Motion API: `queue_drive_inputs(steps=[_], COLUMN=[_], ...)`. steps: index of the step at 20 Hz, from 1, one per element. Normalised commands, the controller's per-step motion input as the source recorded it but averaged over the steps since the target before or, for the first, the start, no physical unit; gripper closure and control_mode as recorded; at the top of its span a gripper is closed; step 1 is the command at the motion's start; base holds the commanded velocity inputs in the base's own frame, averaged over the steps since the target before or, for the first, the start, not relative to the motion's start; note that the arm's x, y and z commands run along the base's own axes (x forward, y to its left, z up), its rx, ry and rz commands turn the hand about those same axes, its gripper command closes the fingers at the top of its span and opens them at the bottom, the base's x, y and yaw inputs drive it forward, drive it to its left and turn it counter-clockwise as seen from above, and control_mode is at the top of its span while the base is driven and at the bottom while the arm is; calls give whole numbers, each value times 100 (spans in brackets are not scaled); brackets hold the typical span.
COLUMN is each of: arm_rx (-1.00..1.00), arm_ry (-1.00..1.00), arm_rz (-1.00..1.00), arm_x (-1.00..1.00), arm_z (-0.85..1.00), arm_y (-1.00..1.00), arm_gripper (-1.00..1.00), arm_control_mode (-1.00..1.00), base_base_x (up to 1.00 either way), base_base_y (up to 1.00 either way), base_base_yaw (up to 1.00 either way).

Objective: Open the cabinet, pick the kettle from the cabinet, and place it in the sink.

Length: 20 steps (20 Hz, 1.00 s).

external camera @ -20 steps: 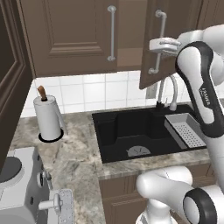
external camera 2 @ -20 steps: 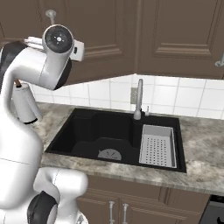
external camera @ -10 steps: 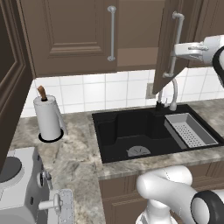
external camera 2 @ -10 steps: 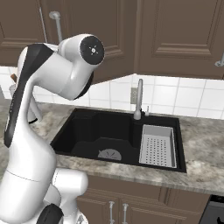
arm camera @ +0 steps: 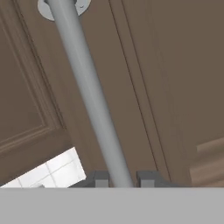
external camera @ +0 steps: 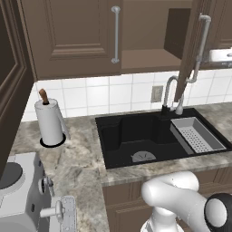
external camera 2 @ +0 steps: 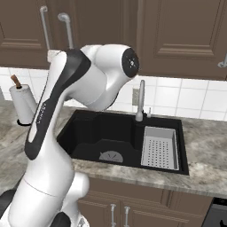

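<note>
The dark brown wall cabinet [external camera: 72, 36] has its right door swung out toward me, and the lighter shelf [external camera: 145, 58] inside shows bare. My gripper [arm camera: 120, 180] is shut on that door's long silver bar handle [arm camera: 87, 87], which runs up between the two fingertips. The same handle [external camera: 199, 45] shows in the left base view, with my white hand [external camera: 220, 55] at the right edge beside it. In the right base view the handle [external camera 2: 67, 30] rises above my arm. The kettle is hidden. The black sink [external camera: 122, 133] [external camera 2: 88, 133] lies below in the grey marbled counter.
A grey perforated tray [external camera: 197, 135] [external camera 2: 160, 147] fills the sink's right part, behind it a curved faucet [external camera: 170, 90] [external camera 2: 141, 99]. A white paper-towel roll [external camera: 50, 122] [external camera 2: 22, 104] stands on the counter left of the sink. The left door's handle [external camera: 116, 34] stays flush. A grey appliance [external camera: 18, 195] sits lower left.
The right cabinet door has swung open with my gripper on its handle. My arm has moved rightward and outward, and the inside shelf has come into sight.
</note>
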Motion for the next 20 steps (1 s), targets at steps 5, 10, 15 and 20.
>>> queue_drive_inputs(steps=[5, 10, 15, 20], arm_rx=[2, 0, 0, 0], arm_ry=[-1, -1, 0, 0], arm_rz=[10, 4, 1, 0], arm_x=[-36, -30, -24, -26], arm_z=[-2, -8, -23, -14], arm_y=[-11, -4, 4, -2], arm_gripper=[100, 100, -100, -100], arm_control_mode=[-100, -100, -100, -100], base_base_x=[0, 0, 0, 0], base_base_y=[0, 0, 0, 0], base_base_yaw=[0, 0, 0, 0])
